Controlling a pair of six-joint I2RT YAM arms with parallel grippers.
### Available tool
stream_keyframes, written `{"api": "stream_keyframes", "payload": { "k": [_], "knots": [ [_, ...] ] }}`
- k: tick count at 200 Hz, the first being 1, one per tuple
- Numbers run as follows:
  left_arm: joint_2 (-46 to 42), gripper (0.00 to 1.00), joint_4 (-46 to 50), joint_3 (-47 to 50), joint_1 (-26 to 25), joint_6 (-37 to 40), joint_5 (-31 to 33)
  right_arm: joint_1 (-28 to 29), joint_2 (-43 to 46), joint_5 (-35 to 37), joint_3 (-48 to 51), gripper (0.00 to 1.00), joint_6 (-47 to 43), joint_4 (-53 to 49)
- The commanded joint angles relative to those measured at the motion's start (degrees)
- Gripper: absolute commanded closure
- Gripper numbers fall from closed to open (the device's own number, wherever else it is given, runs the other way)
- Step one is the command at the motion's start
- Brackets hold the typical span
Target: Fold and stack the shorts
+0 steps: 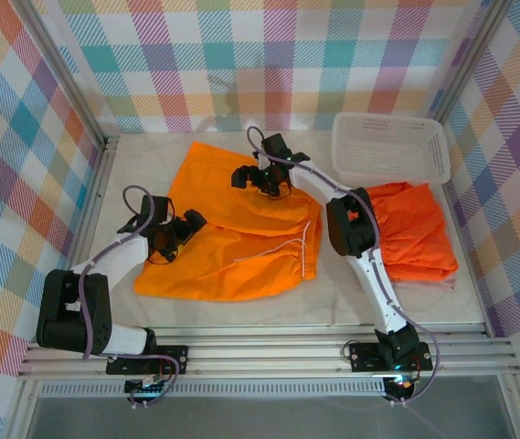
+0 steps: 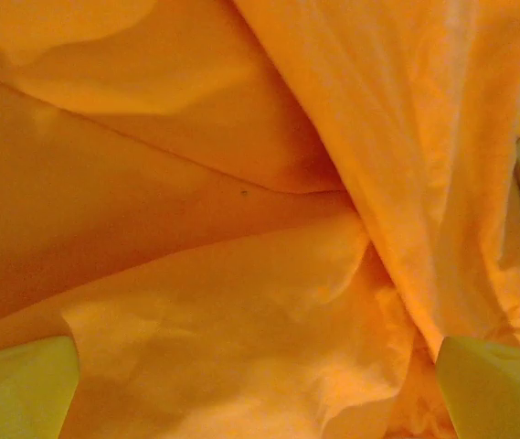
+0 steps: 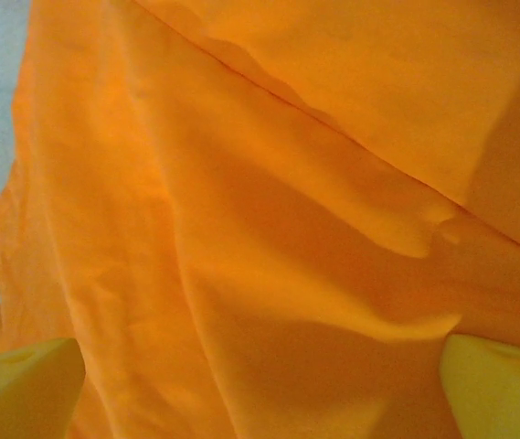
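shorts [image 1: 214, 265] centre, folded stack [image 1: 415, 238] right, basket [image 1: 389, 146] behind

Top view is bright, evenly lit from above and sharp, with faint soft shadows at the edges of the orange shorts [image 1: 241, 238]; both wrist views are close, soft and orange-saturated, dimmer in the folds; yellow fingertips [image 2: 22, 389] blur in the lower corners.

Folded shorts [image 1: 417, 236] partly hidden behind right arm [image 1: 362, 240], yellow fingertips [image 2: 20, 395] cut off at left wrist view's lower edge

Table [image 1: 351, 297]: spread orange shorts [image 1: 232, 229], folded orange shorts [image 1: 415, 240], white basket [image 1: 389, 117]
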State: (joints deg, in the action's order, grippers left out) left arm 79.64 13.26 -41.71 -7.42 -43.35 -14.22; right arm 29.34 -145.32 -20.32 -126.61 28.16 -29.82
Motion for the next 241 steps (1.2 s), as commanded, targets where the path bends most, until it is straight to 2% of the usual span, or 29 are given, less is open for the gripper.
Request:
{"api": "stream_keyframes", "payload": {
  "k": [1,66,90,116,173,199,241],
  "knots": [
    [-1.2,0.0,-1.3,1.5,-0.7,-0.6,1.1,-1.8,-2.6,2.7,-3.3,0.01,1.6,-3.8],
    [-4.9,0.0,0.0,2.3,-0.7,-1.1,1.9,-4.6,-9.1,3.4,-13.3,0.01,4.7,-6.7],
    [-10.9,0.0,6.3,-1.0,-0.7,-0.5,5.3,-5.0,-9.9,2.2,-16.9,0.0,4.9,-7.3],
    [-17.4,0.0,13.9,-3.5,-0.6,-1.9,10.6,-4.7,-4.7,0.3,-15.1,0.0,3.1,-4.9],
    [-21.8,0.0,33.6,-5.9,-0.5,-10.4,18.8,-2.3,22.0,1.3,8.6,0.01,-0.9,6.2],
    [-22.8,0.0,40.6,-5.5,-0.4,-13.4,22.5,-1.9,37.3,2.8,26.4,0.01,-1.6,11.1],
    [-21.0,0.0,45.0,-3.4,0.7,-13.5,24.7,-2.0,55.7,8.8,51.7,0.01,-6.0,9.0]
  ]
}}
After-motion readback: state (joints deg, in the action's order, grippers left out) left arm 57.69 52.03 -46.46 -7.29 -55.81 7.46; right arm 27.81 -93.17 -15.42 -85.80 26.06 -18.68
